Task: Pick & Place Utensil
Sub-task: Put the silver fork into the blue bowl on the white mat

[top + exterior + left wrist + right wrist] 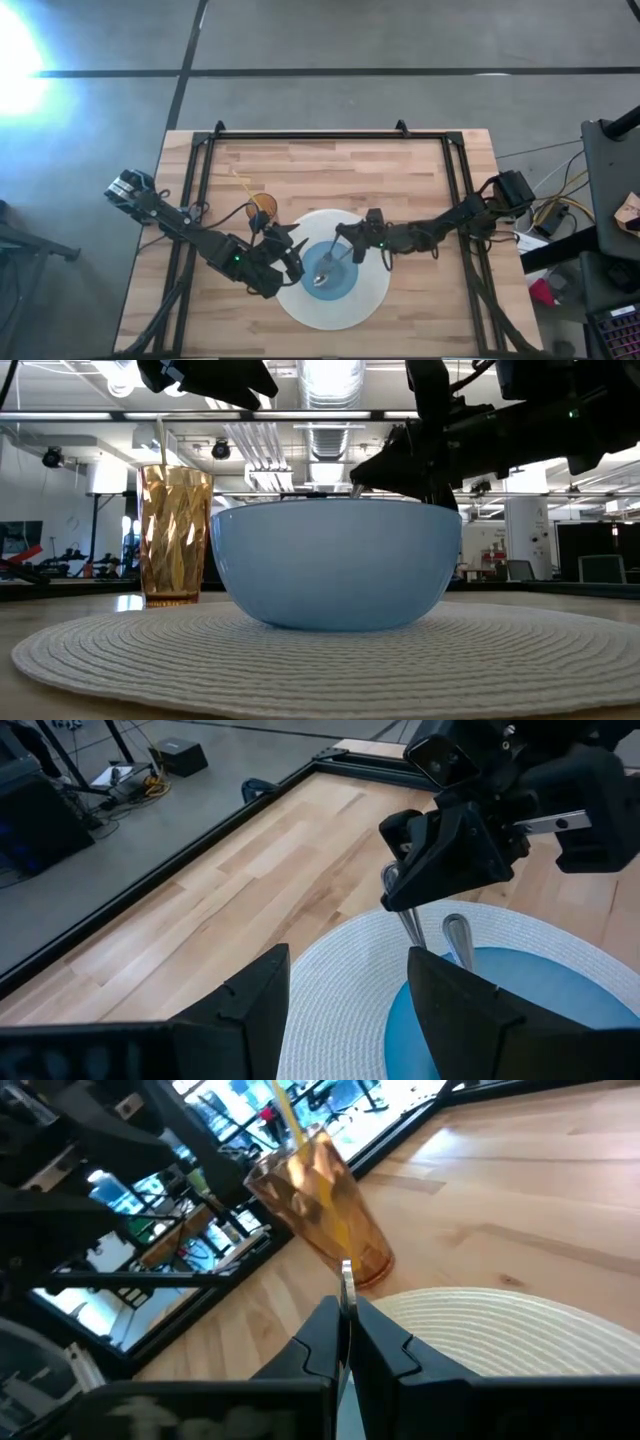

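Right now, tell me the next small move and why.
Probably open the right end effector to release the utensil: it is pinched by the handle, with its head already down in the bowl. The left end effector waits open beside the bowl.

Strong glare [15, 60] blown out at upper left of high view, over floor. Table [400, 170] evenly lit, shadows soft. Low view backlit by ceiling lights [330, 380]; arms near-silhouette, bowl [335, 565] sharp, room behind soft. Left wrist view: own fingers [245, 1010] blurred, dark. Right wrist view: near fingers [330, 1345] defocused, cup [320, 1200] glowing amber, background overexposed.
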You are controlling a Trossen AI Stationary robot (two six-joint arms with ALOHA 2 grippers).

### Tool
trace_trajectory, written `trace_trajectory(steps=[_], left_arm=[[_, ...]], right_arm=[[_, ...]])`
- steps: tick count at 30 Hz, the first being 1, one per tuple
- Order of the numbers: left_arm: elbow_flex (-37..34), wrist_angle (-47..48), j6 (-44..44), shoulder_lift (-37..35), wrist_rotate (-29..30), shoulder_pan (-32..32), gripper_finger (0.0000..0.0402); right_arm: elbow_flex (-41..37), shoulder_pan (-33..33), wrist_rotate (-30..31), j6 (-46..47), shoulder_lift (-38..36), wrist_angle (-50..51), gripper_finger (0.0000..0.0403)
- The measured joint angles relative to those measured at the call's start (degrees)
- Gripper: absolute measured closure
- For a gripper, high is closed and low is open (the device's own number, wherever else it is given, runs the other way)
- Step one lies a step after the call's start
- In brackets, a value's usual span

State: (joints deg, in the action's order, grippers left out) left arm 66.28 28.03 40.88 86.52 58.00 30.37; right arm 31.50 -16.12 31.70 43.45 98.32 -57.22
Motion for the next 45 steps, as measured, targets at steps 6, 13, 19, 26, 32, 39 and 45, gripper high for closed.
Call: trace_trajectory(steps=[6, 13, 19, 26, 32, 39, 45], left_arm=[[0.0, -0.03, 0.02, 0.0, 0.04, 0.02, 0.0204], [0.0, -0.11, 0.02, 0.0, 0.09, 0.02, 0.0204], [0.0, -0.13, 0.02, 0.0, 0.11, 0.04, 0.0204], [0.0, -0.17, 0.03, 0.0, 0.11, 0.04, 0.0204], [0.0, -0.18, 0.04, 0.0, 0.09, 0.04, 0.0204], [0.0, -0.17, 0.04, 0.0, -0.28, 0.04, 0.0204], [0.0, -0.2, 0.04, 0.0, -0.31, 0.04, 0.0204]], right_arm=[[-1.13, 0.0, 1.13, 1.03, -0.02, -0.14, 0.0392], [-2.6, 0.0, 3.0, 2.69, -0.02, -0.62, 0.0392], [-2.81, 0.0, 3.0, 5.07, -0.02, -0.47, 0.0392], [-2.81, -0.14, 2.98, 9.19, -0.02, -0.2, 0.039], [-2.81, -0.34, 2.55, 10.02, -0.02, 1.39, 0.039], [-2.8, -0.42, 2.83, 8.97, -0.09, 3.14, 0.039], [-2.79, -0.42, 2.71, 6.42, -0.13, 3.18, 0.039]])
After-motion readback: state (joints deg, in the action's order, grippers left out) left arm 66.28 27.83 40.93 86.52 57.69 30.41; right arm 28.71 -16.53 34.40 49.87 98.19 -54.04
